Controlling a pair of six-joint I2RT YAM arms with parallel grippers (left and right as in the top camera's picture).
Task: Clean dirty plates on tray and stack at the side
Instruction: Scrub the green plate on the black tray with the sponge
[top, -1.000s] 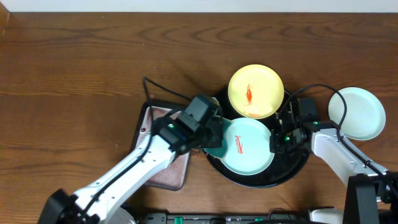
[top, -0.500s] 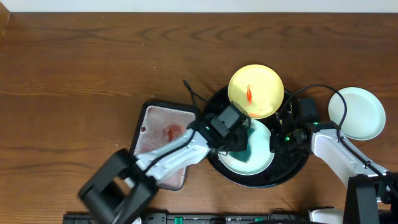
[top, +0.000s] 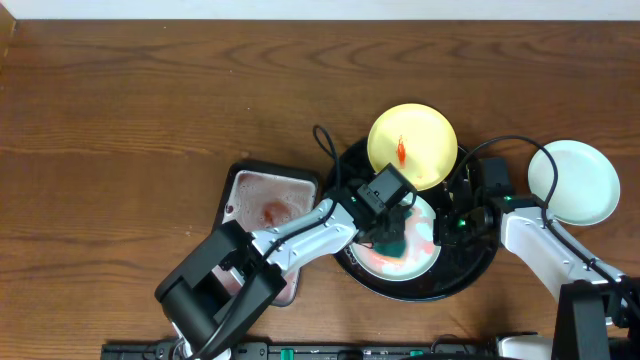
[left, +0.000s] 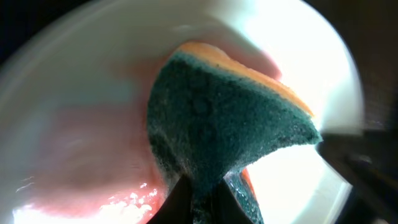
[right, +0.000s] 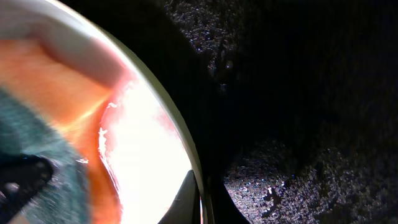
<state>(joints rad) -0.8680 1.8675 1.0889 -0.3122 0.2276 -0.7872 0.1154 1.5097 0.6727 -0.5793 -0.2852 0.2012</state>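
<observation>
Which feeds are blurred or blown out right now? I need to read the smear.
Overhead: even light, sharp, pink smear on the plate readable. Left wrist: sponge fairly sharp, plate soft, its right rim blown out. Right wrist: plate glares white in the middle; tray dark but its speckle is sharp.

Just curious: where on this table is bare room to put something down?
Bare wood: the table's far left and far edge. Crowded: the black tray, where left gripper scrubs the smeared plate with sponge, right gripper holding it.
</observation>
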